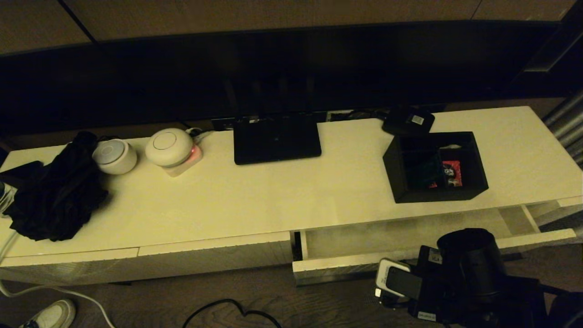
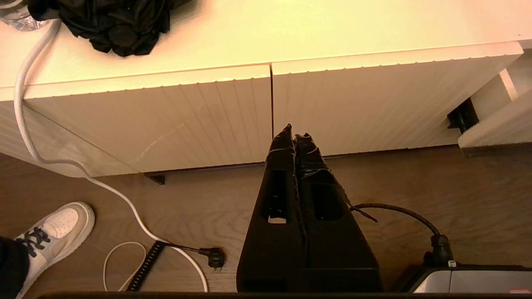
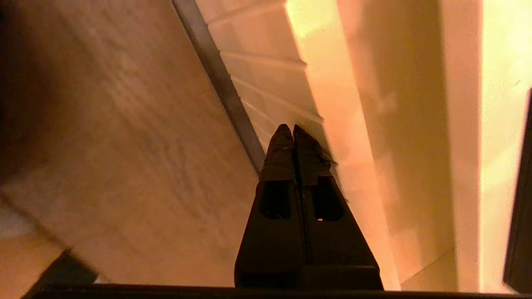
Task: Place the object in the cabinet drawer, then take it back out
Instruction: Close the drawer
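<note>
The black open-top box [image 1: 435, 166], with dividers and red and white packets inside, stands on the cabinet top at the right, just behind the drawer. The wide drawer [image 1: 337, 264] is pulled out, and its pale interior shows nothing in it. My right arm [image 1: 469, 269] hangs low in front of the drawer. The right gripper [image 3: 293, 131] is shut and empty, its tips by the top edge of the ribbed drawer front [image 3: 266, 83]. The left gripper [image 2: 295, 133] is shut and empty, low over the floor before the closed cabinet fronts, and out of the head view.
A black router [image 1: 275, 136] and a small flat black device [image 1: 408, 120] sit at the back. Two white round devices [image 1: 169, 146] and a black cloth [image 1: 54, 196] lie at the left. Cables [image 2: 124, 199] and a white shoe [image 2: 50, 232] are on the floor.
</note>
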